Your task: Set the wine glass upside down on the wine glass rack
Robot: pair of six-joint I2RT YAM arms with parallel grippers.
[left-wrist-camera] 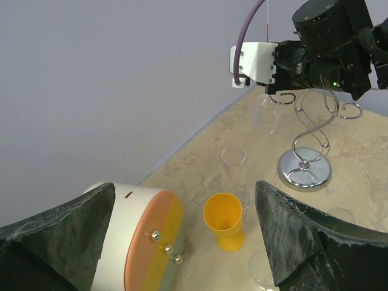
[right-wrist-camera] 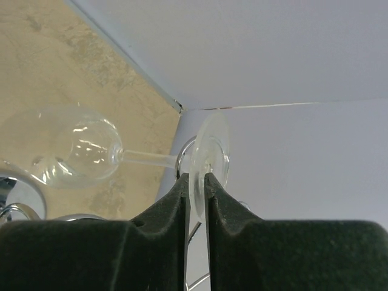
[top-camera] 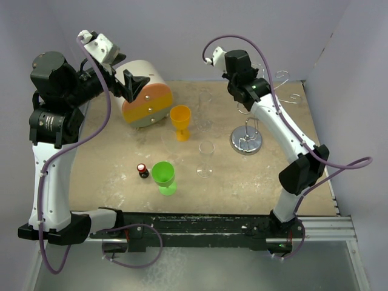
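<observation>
Clear wine glass (right-wrist-camera: 91,151) foot seemingly pinched in right gripper (right-wrist-camera: 197,179), left gripper (left-wrist-camera: 185,187) wide

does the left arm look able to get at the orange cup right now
Probably yes: the left gripper is open and empty, raised over the round box, and the orange cup stands upright just past it with nothing between. A clear glass stands close by it.

The near strip of the table (top-camera: 242,194) in front of the wine glass rack (top-camera: 247,140) lies open, whereas to its left the clear glasses (top-camera: 207,148), the orange cup (top-camera: 180,121) and the green cup (top-camera: 163,177) crowd the middle.
</observation>
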